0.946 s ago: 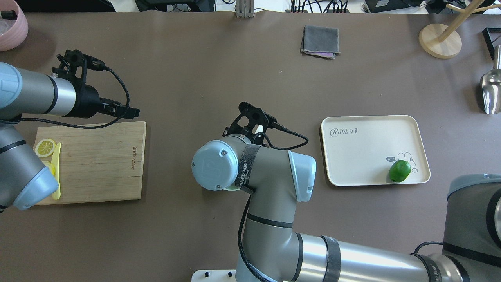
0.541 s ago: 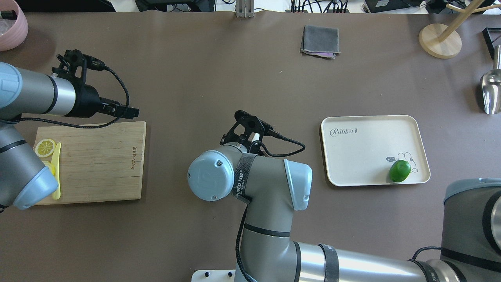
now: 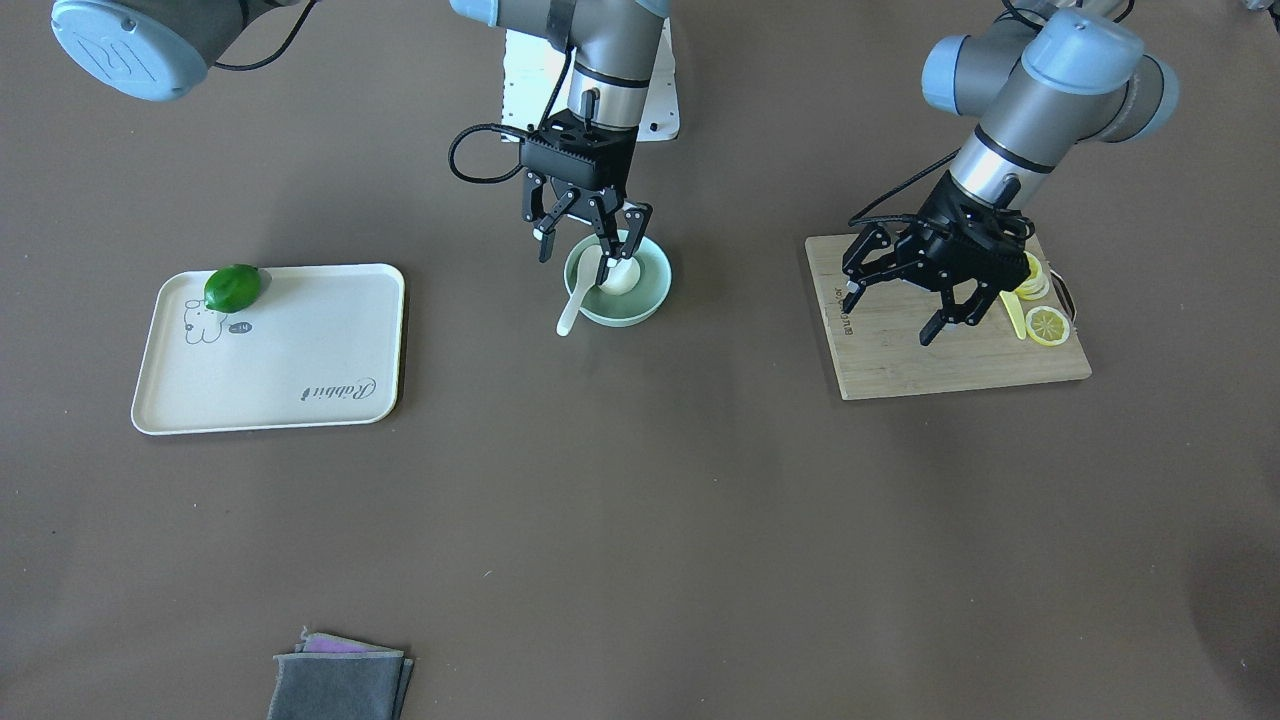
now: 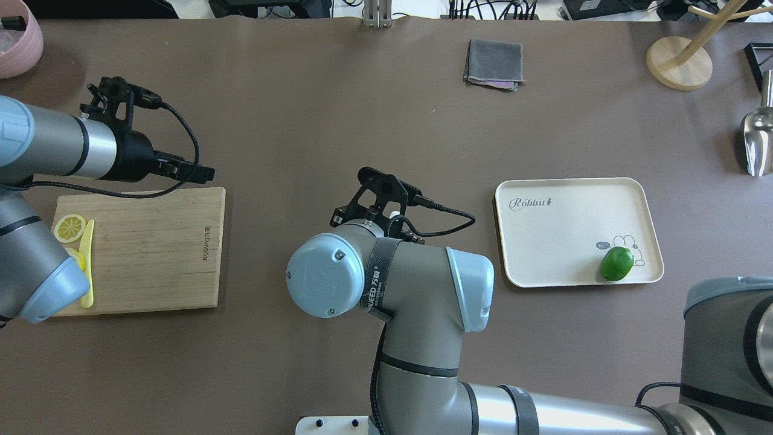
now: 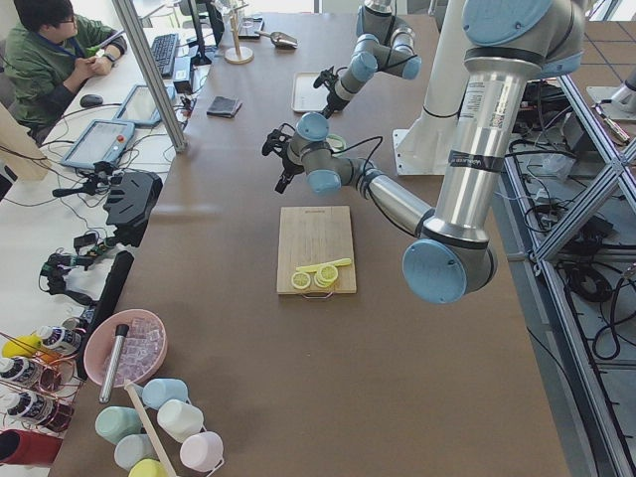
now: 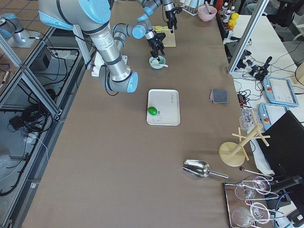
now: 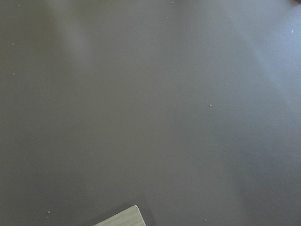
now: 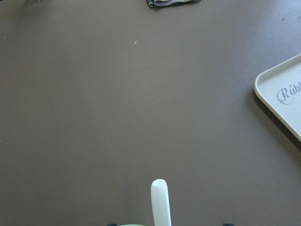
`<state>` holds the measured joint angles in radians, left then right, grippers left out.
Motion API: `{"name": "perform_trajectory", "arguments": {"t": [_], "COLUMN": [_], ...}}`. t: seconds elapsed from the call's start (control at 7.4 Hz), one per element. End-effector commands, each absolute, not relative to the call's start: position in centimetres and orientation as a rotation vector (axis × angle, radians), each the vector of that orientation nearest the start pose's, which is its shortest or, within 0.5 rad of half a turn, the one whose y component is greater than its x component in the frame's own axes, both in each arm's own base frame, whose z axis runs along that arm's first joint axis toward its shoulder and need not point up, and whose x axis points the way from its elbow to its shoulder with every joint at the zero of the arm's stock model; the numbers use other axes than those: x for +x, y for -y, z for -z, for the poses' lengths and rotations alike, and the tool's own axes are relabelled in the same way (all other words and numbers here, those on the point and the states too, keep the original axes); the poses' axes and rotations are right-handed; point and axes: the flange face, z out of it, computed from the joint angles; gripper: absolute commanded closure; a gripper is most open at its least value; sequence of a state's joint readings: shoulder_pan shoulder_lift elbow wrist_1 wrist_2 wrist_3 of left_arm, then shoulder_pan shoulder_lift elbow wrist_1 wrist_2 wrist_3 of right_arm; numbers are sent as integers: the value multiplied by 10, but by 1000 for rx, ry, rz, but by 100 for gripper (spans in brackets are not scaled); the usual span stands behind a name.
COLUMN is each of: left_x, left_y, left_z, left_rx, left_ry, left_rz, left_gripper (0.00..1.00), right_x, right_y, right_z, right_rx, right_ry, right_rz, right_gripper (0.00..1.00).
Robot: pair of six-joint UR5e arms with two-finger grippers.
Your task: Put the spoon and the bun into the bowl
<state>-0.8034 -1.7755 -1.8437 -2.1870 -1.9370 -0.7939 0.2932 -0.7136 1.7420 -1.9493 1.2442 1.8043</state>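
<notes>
The spoon (image 3: pixel 578 298) rests head-down in the bowl (image 3: pixel 642 306), handle out over the rim, the bun (image 3: pixel 621 277) beside it (mid-table). The right gripper (image 3: pixel 588 250) hangs just above, jaws apart and empty. The left gripper (image 3: pixel 890 312), likewise spread, hovers over a cutting board (image 3: pixel 900 365)

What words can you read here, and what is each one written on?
"Rabbit": on the cream tray.
"Joyoung": on the wooden cutting board; the marks after it are too small.
Lettering on the arm's strap: too blurred to read.
</notes>
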Motion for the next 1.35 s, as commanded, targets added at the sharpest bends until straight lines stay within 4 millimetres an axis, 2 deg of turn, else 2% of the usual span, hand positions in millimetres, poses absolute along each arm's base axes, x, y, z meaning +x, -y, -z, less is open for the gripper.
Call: {"name": "perform_trajectory", "arguments": {"t": [0.0, 0.14, 0.27, 0.41, 0.68, 0.81, 0.95, 1.08, 1.22], "left_x": [310, 279, 250, 196, 86, 29, -22, -59, -83], "left_y": [476, 491, 505, 523, 546, 549, 547, 538, 513], "left_z": [-355, -363, -375, -387, -424, -440, -457, -479, -521], "left_rx": [515, 482, 474, 440, 403, 368, 342, 312, 272], "left_ry": [-1001, -1017, -994, -936, -819, -782, -746, -734, -734], "left_rz": [-179, -157, -208, -262, -364, -390, -416, -407, -386], "left_gripper": [3, 3, 3, 3, 3, 3, 3, 2, 2], "right_x": [-503, -451, -401, -361, -268, -214, -166, -119, -65], "right_y": [367, 387, 409, 432, 480, 494, 499, 504, 500], "right_z": [-112, -132, -155, -181, -253, -297, -338, -380, -424], "right_rx": [310, 295, 279, 255, 214, 206, 204, 194, 158], "right_ry": [685, 683, 676, 660, 608, 602, 627, 652, 696], "right_rz": [-465, -353, -226, -113, 119, 212, 249, 292, 293], "right_gripper": [0, 0, 0, 0, 0, 0, 0, 0, 0]}}
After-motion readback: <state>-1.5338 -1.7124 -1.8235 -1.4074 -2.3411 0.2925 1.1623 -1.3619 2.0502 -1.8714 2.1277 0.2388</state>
